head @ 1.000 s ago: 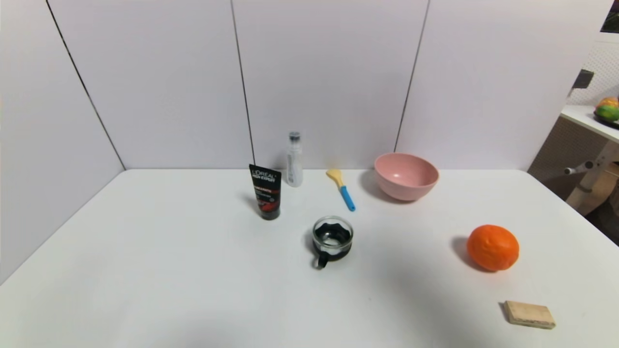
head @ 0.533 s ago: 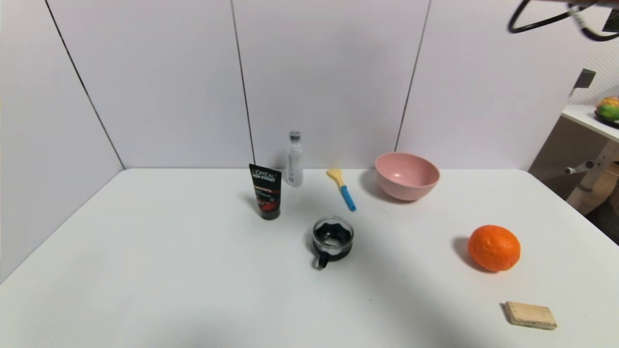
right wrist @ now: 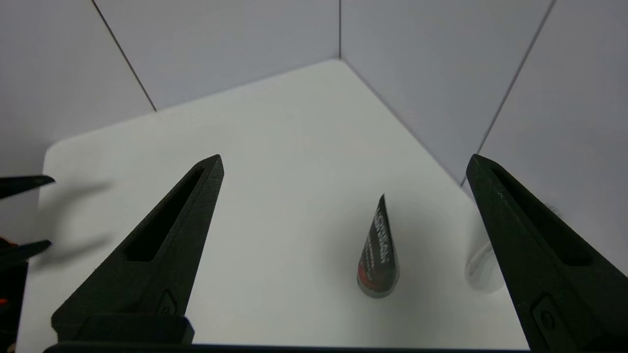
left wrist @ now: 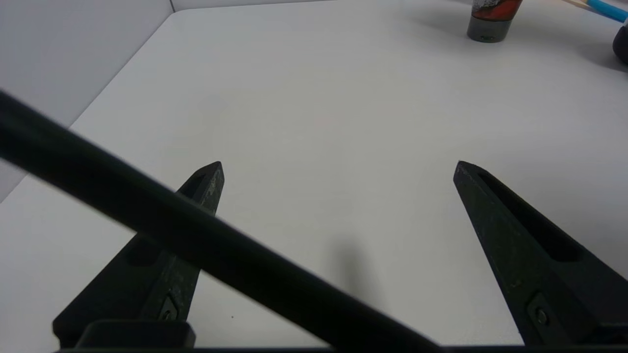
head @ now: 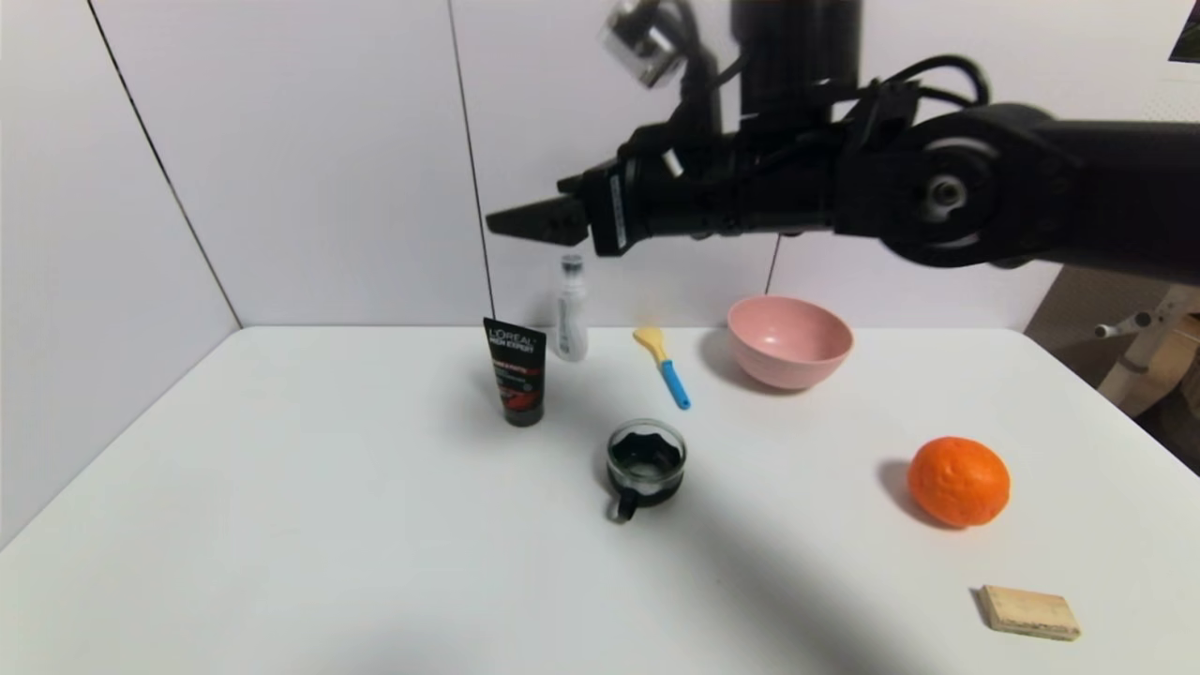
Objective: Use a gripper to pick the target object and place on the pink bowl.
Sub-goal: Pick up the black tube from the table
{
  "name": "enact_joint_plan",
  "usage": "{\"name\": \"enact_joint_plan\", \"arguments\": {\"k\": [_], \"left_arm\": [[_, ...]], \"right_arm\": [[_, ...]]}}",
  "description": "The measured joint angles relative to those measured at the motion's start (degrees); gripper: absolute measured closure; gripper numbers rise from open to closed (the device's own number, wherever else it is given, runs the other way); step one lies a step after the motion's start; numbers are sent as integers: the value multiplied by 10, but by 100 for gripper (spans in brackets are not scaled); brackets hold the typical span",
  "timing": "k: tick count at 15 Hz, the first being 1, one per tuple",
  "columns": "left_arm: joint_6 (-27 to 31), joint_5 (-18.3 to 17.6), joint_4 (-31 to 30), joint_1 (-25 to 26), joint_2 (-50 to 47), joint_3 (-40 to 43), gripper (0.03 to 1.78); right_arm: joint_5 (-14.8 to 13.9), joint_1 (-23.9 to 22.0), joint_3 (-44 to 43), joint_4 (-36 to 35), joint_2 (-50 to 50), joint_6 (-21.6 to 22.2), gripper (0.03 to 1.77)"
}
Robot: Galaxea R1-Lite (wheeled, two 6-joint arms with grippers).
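Note:
The black L'OREAL tube (head: 514, 373) stands upright on its cap at the back of the white table (head: 328, 525). In the head view my right gripper (head: 516, 223) reaches in from the right, high above the table, its tips over the tube. The right wrist view shows that gripper (right wrist: 343, 162) open, with the tube (right wrist: 378, 255) farther off between its fingers, untouched. The pink bowl (head: 787, 342) sits empty to the right of the tube. My left gripper (left wrist: 338, 166) is open and empty, low over the table's left part, with the tube's base (left wrist: 490, 19) far ahead.
A clear slim bottle (head: 570, 309) stands just behind the tube. A yellow and blue spatula (head: 664, 367), a glass cup with a black handle (head: 643, 464), an orange (head: 958, 480) and a wooden block (head: 1028, 611) lie on the table. Walls close the back and left.
My right arm has swung into the head view from the upper right and now stretches leftward above the tube. Nothing on the table has moved.

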Motion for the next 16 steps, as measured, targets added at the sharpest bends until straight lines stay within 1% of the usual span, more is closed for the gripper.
{"name": "enact_joint_plan", "arguments": {"k": [4, 7, 8, 10, 16], "left_arm": [[0, 0, 0, 0, 0, 0, 12], [0, 0, 0, 0, 0, 0, 12], [0, 0, 0, 0, 0, 0, 12], [0, 0, 0, 0, 0, 0, 12], [0, 0, 0, 0, 0, 0, 12]], "right_arm": [[-1, 6, -5, -10, 93, -18, 9], [-6, 6, -6, -69, 149, -26, 9], [-15, 6, -6, -84, 162, -26, 9], [-33, 6, -7, -86, 182, -27, 9], [-37, 7, -8, -112, 223, -37, 9]]}}
